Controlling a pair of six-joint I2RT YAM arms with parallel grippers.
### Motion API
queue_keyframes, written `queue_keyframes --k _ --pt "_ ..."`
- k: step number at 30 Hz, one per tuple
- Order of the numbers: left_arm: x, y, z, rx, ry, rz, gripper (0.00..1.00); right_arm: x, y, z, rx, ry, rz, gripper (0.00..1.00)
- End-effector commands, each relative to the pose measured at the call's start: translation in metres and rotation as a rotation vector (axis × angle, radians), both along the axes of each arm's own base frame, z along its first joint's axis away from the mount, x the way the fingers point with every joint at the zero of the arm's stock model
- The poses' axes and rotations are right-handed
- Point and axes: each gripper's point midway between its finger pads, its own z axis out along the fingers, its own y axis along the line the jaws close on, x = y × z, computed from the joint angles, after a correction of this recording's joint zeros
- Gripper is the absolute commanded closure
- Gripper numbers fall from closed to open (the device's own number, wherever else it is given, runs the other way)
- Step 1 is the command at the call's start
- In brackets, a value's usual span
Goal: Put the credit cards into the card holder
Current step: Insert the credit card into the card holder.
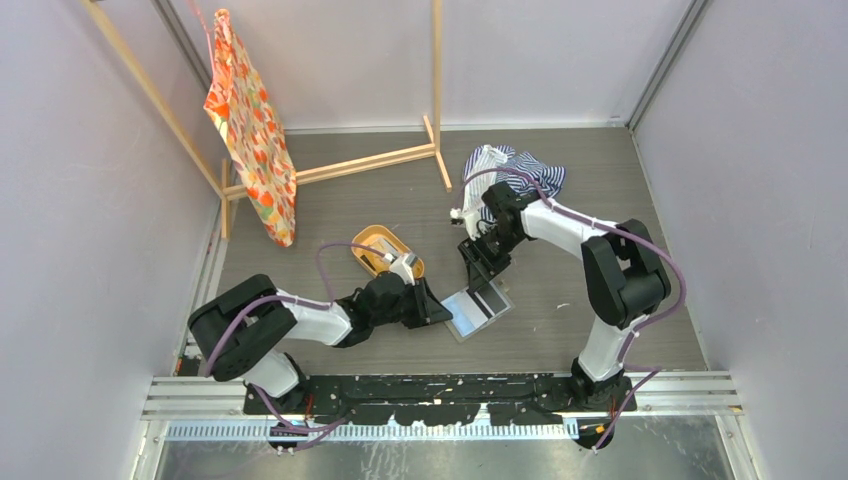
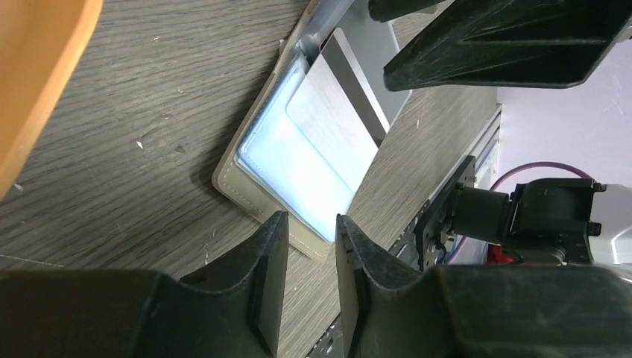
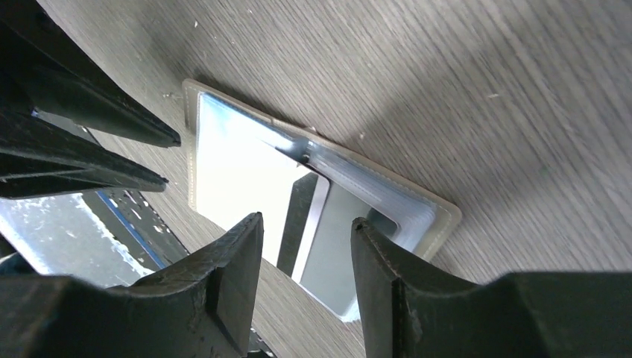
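Far left, the bag [image 1: 250, 130] hangs on the wooden frame [image 1: 370, 160], well apart from the work; no text shows in its orange print. The tray [image 1: 362, 238] sits just behind the left arm's wrist, probably as the card supply, though you cannot tell what lies in it. The left gripper [image 2: 311, 218] has its tips at the near corner of the holder [image 2: 291, 164], jaws a little apart and nothing visibly clamped between them. Judged purpose: it pins the cover so the holder lies open and does not slide while a card is fed. The holder lies flat on the table [image 1: 600, 200], front centre, between the two grippers, pale window pocket facing up. One card [image 2: 335, 104] is partway under that window, its dark-striped end sticking out of the pocket mouth. The right gripper [image 3: 305, 222] hovers just over that end, fingers wide and touching nothing: released. Judged: the card is not fully seated, so plan a push along the pocket. At the back, just right of centre, a striped cloth [image 1: 515, 170] lies idle. You can read no brand, number or lettering on card or holder; note only the stripe.
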Motion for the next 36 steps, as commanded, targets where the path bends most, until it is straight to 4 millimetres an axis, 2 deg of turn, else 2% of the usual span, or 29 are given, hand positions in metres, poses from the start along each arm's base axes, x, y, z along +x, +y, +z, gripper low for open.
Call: queue_keyframes --k 1,9,23,36 --pt "0.006 -0.001 0.014 -0.014 -0.047 0.011 0.69 0.006 -0.006 0.021 -0.007 -0.099 0.042 0.49" --pt "0.007 -0.002 0.010 -0.003 -0.028 0.019 0.72 -0.017 -0.002 0.006 -0.024 0.017 0.107 0.58" --pt "0.004 -0.004 -0.008 0.020 0.012 0.010 0.78 -0.026 0.005 -0.005 -0.055 0.068 0.133 0.59" --pt "0.004 -0.008 -0.011 0.001 0.023 0.007 0.79 -0.039 0.019 -0.008 -0.022 0.150 0.155 0.59"
